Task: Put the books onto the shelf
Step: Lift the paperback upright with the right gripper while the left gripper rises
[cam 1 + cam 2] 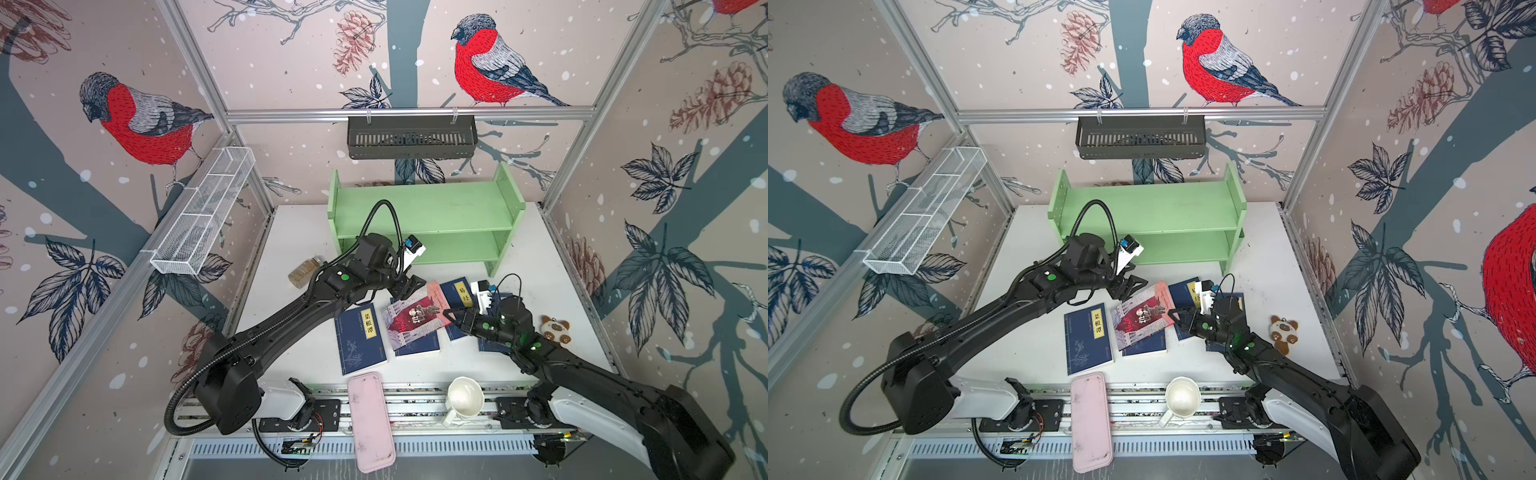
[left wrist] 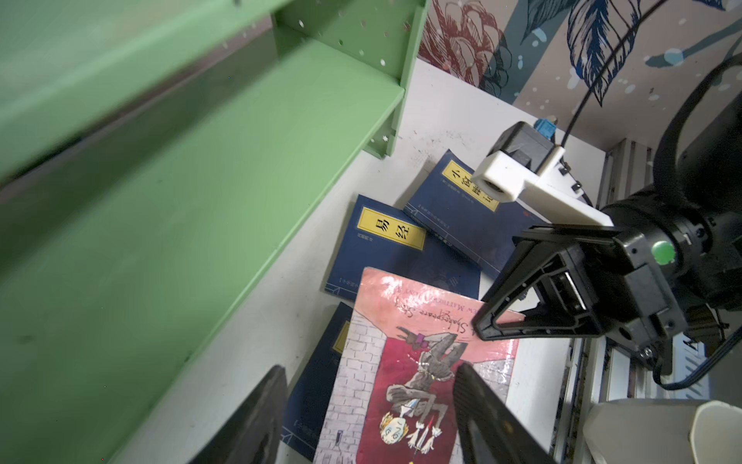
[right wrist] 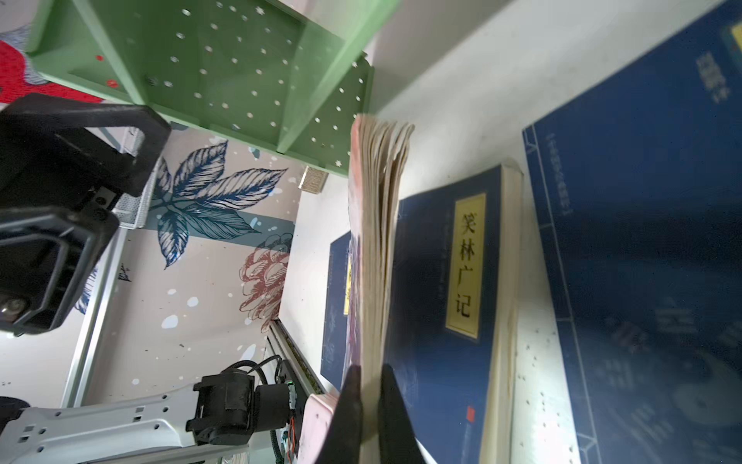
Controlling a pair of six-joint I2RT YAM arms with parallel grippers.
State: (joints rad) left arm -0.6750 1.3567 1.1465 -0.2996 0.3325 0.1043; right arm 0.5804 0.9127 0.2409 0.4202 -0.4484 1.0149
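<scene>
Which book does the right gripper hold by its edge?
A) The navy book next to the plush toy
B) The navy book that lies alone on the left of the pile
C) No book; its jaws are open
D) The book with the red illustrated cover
D: in the right wrist view the right gripper is shut on the page edge of the red illustrated book.

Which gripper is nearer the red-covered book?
Right. The right gripper is shut on an edge of the red-covered book; the left gripper hangs open by its far corner.
</scene>
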